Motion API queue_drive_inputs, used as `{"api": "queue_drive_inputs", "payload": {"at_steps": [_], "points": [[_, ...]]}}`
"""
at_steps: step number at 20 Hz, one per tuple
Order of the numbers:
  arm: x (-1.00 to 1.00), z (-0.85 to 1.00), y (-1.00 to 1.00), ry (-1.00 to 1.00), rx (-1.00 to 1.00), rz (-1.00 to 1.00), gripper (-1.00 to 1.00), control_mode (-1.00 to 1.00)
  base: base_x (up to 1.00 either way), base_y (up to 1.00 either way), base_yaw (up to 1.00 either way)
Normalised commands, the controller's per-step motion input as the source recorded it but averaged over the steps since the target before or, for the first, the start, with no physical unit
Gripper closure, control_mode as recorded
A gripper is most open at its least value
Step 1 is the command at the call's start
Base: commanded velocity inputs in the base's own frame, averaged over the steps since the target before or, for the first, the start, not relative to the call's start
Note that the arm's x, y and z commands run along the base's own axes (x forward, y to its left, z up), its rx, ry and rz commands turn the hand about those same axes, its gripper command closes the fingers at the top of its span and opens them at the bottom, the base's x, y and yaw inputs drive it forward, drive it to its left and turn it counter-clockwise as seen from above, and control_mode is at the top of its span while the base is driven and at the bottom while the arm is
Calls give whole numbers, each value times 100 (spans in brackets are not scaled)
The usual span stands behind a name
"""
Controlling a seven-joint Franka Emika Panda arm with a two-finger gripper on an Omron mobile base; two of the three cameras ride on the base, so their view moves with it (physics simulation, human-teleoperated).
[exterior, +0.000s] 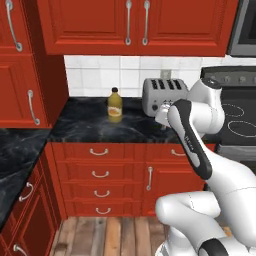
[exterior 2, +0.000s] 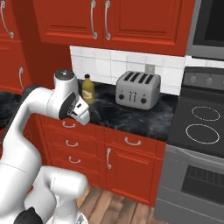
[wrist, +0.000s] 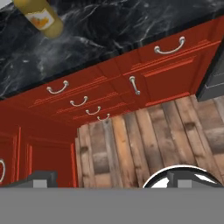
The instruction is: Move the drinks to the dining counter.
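— Standing upright on the black worktop (exterior: 90,131), the juice bottle (exterior: 115,105) is near the tiled back wall, left of the silver toaster (exterior: 164,95) and well apart from it. See the hand anywhere?

— Yes, the gripper (exterior 2: 83,114) hangs at the near edge of that worktop, over the red drawers (exterior: 100,174), short of the bottle and not touching it.

— Fingers apart or together?

— Apart, with nothing between them; the hand view shows the two tips spread wide over the wooden floor (wrist: 144,140), and the bottle sits in its upper left corner.

— Anything else nearby?

— A stove (exterior 2: 201,124) sits right of the toaster.
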Motion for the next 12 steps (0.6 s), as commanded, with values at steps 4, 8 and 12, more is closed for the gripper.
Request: {"api": "queue_drive_inputs", "payload": {"at_steps": [4,8,12], "points": [[0,0,0,0,0,0,-100,100,56,32,0],[0,0,0,0,0,0,-100,100,34,18,0],[0,0,0,0,0,0,-100,100,18,16,0]]}}
